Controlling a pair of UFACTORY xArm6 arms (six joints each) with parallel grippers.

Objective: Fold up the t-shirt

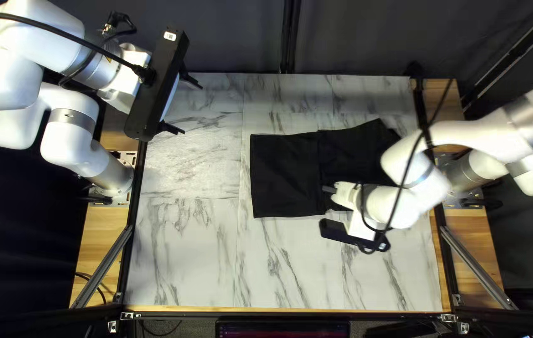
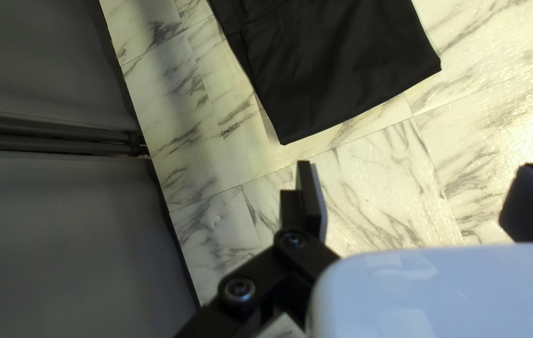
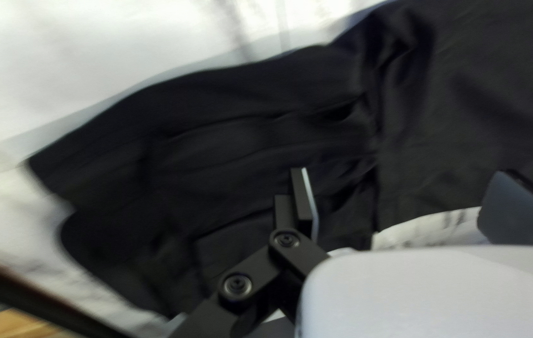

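Top left view shows, at its near side, a dark screen (image 1: 282,328) and, directly behind it, the near edge of the marble-patterned table (image 1: 185,281). Farther in is the right gripper (image 1: 341,231), turned downward at the near side of the black t-shirt (image 1: 285,175). Its fingers are partly hidden here, but the right wrist view shows them well apart from each other, with dark cloth below and between them.

The t-shirt lies on the table, right of its middle. Its left part is quite flat and almost square; a fold or seam line divides it from the right part. In the right wrist view, some of the cloth is wrinkled, and its outline is uneven.

The left gripper (image 1: 190,107) is raised near the far left part of the table, well apart from the t-shirt. In the left wrist view its two fingers are spread wide, and one flat corner of the t-shirt lies ahead of them. Farthest of all, behind the table, is the dark curtain (image 1: 229,37).
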